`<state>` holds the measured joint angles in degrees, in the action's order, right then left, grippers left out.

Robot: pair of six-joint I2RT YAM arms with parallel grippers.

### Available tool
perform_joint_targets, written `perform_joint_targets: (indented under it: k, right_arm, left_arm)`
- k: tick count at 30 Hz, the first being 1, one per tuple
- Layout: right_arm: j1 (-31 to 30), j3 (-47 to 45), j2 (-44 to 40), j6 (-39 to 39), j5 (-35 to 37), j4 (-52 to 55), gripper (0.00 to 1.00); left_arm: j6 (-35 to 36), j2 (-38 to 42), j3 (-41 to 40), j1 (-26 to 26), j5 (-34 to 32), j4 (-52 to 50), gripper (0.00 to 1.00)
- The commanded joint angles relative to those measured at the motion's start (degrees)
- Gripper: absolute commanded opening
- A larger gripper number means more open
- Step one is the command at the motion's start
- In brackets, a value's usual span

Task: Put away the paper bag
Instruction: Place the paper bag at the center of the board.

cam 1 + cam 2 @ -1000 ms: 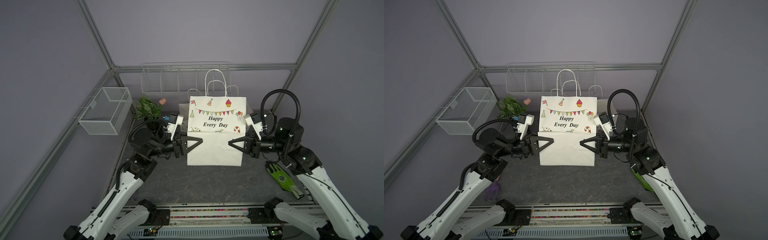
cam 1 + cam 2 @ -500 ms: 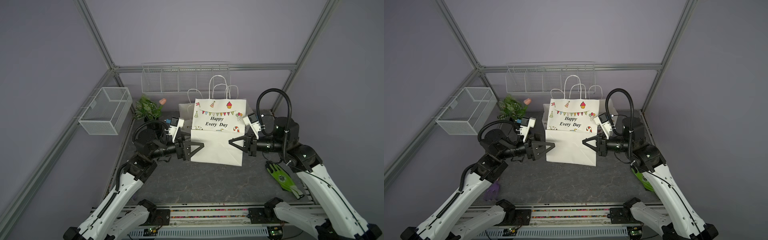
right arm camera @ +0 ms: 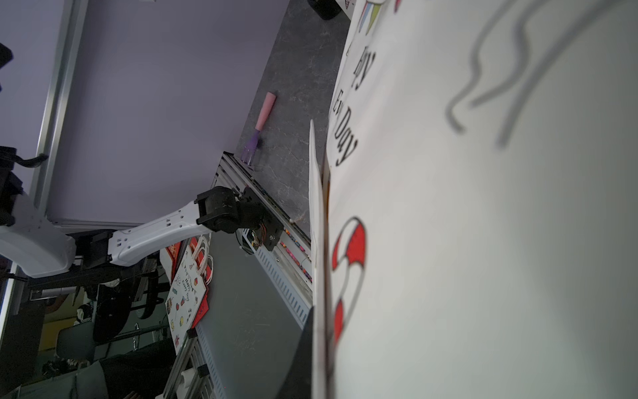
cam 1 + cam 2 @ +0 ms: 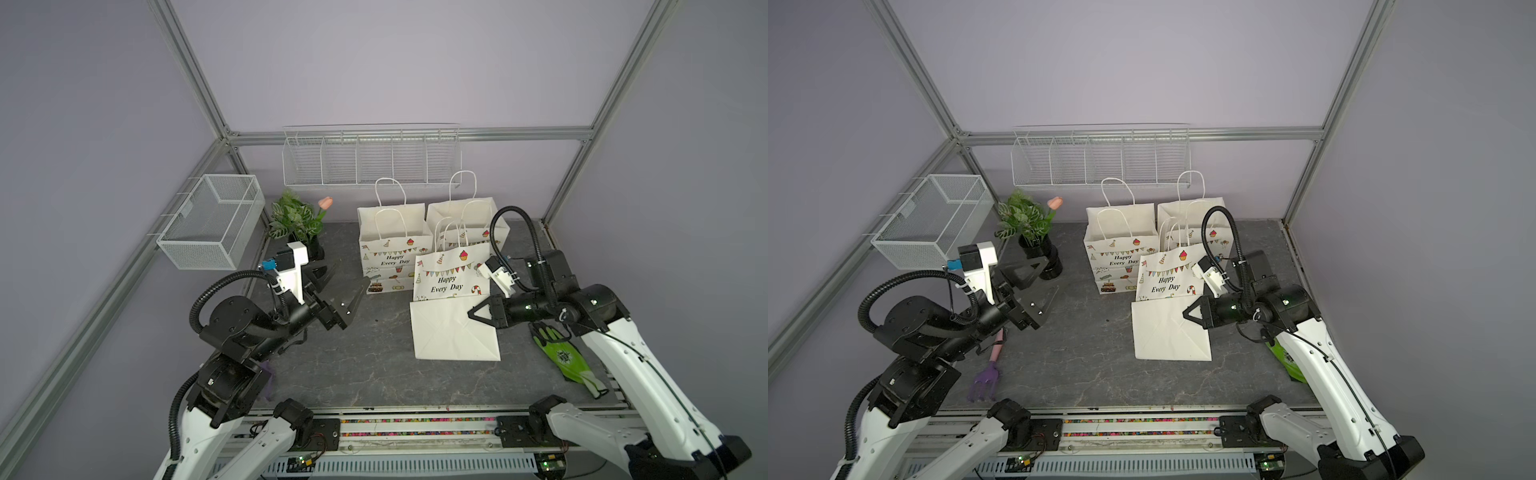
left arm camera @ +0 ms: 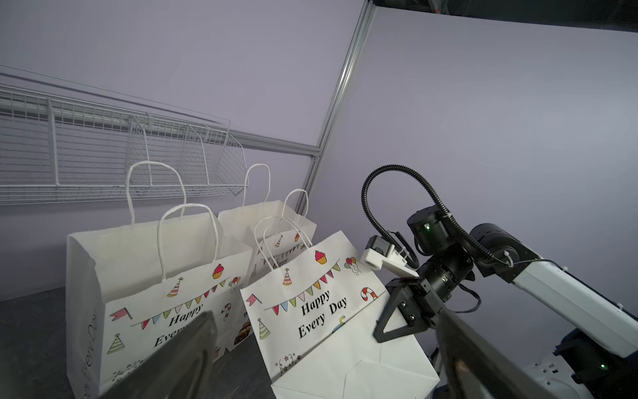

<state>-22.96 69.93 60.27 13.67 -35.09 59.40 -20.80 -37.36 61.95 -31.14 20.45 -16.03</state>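
The paper bag [image 4: 451,280] is folded flat, white with "Happy Every Day" bunting print. It slants at the right of the table in both top views [image 4: 1167,328], plain bottom flap toward the front. My right gripper [image 4: 471,313] is shut on the bag's right edge. The right wrist view shows the paper [image 3: 483,207] pinched edge-on between the jaws of the right gripper [image 3: 321,362]. My left gripper [image 4: 351,276] stands open and holds nothing, well left of the bag. In the left wrist view the bag [image 5: 321,317] lies beyond the open left gripper [image 5: 328,362].
Two matching bags stand upright behind, one [image 4: 390,249] at centre and one [image 4: 461,212] at the back right. A wire rack [image 4: 370,162] hangs on the back wall, a mesh basket [image 4: 212,220] on the left. There are also a potted plant [image 4: 297,220], a green glove [image 4: 565,357] and a purple rake [image 4: 988,374].
My left gripper opened, let go of the bag's left edge and drew back to the left. The right gripper carried the bag right and lower, uncovering the two standing bags.
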Motion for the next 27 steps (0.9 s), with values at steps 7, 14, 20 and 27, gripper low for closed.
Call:
perform_joint_targets:
  k: [7, 14, 20, 27]
  right_arm:
    - [0.19, -13.25, -3.7, 2.51, 2.6, 0.07, 0.07]
    - [2.77, -14.72, 0.45, -0.67, 6.85, 1.1, 0.07]
    - [5.09, -15.91, 4.97, -2.42, 8.24, 0.73, 0.07]
    - [6.08, -14.67, 14.17, -2.61, 10.81, 1.44, 0.07]
  left_arm:
    - [2.49, 0.8, 0.83, 0.19, -3.33, -3.77, 1.0]
    - [1.98, 0.97, 0.36, 0.11, -2.88, -3.41, 1.0]
    - [1.49, 1.03, -0.86, 0.19, -2.26, -2.68, 1.0]
    - [0.31, 0.71, -1.84, 0.12, -0.82, -0.72, 1.0]
